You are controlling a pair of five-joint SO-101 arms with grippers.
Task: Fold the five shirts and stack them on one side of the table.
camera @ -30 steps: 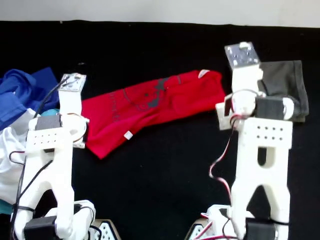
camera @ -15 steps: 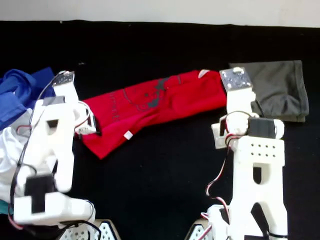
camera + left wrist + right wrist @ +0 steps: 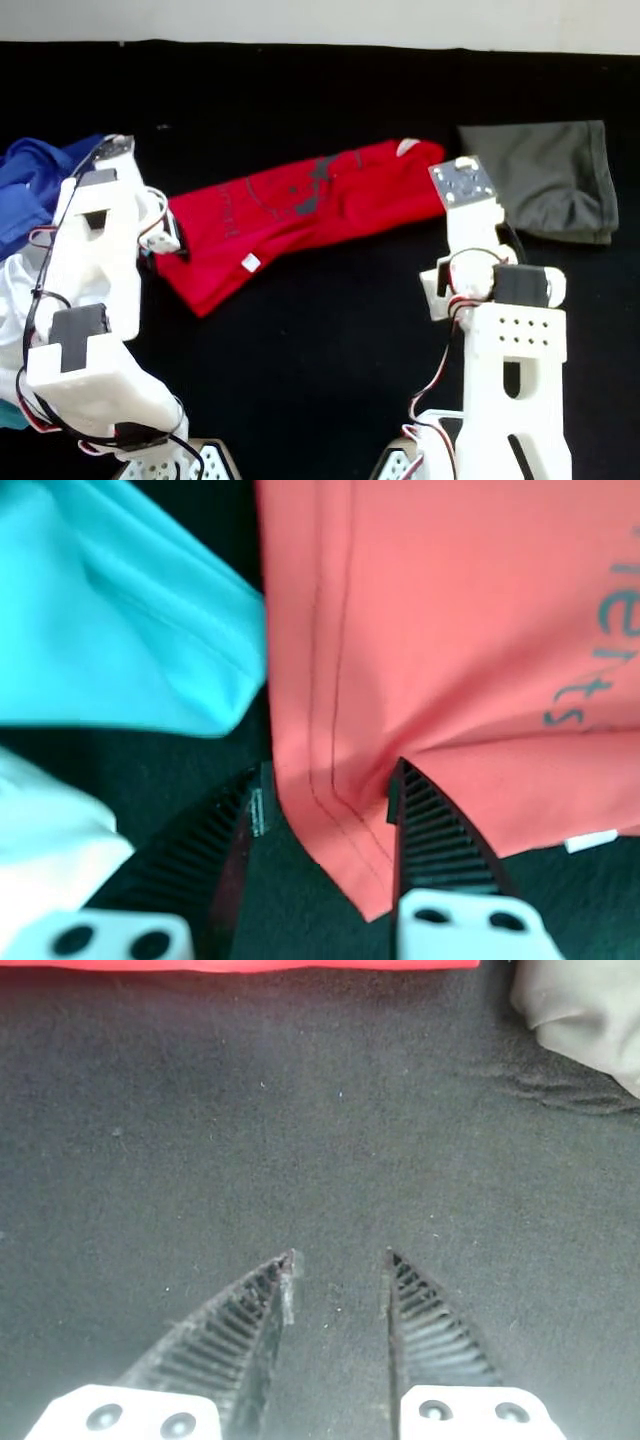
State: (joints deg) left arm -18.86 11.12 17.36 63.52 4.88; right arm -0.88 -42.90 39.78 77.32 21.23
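Shirt: the red shirt lies long and flat in the middle of the table.
Left gripper: the left gripper is partly open, with the red hem corner between its jaws.
Right gripper: the right gripper is open over bare table, near the grey shirt.
Tip: pinch well past the hem stitching so it won't slip.
Careful: the teal shirt lies just beside, so leave it out.

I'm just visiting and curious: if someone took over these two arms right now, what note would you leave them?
Left gripper: open, jaws astride the hem corner of the red printed shirt.
Right gripper: open over the bare black table.
Done: dark grey shirt looks folded, at the right side.
To do: finish the red one; blue shirt, white shirt and turquoise shirt lie crumpled at the left; stack all.
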